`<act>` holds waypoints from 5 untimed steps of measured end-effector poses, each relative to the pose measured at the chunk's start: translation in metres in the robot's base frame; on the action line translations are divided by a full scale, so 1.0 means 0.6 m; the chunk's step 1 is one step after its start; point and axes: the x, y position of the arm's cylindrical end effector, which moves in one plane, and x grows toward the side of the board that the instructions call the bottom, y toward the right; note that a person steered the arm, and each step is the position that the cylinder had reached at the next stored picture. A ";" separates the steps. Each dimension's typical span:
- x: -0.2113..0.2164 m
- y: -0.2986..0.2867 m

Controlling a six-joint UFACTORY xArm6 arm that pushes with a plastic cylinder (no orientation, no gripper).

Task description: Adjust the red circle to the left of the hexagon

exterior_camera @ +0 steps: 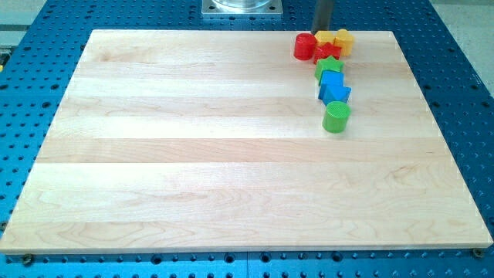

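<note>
Pale wooden board (193,154) on blue perforated table (455,69).

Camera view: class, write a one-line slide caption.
My tip sits just above the red circle, beside the yellow hexagon, at the wooden board's top right block cluster.

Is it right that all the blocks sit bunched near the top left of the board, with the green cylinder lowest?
Not quite: the camera view shows them bunched near the top right of the wooden board. The green cylinder is indeed lowest, below the blue blocks.

my tip (321,30), upright rod, view's top
</note>
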 end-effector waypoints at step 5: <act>0.080 -0.090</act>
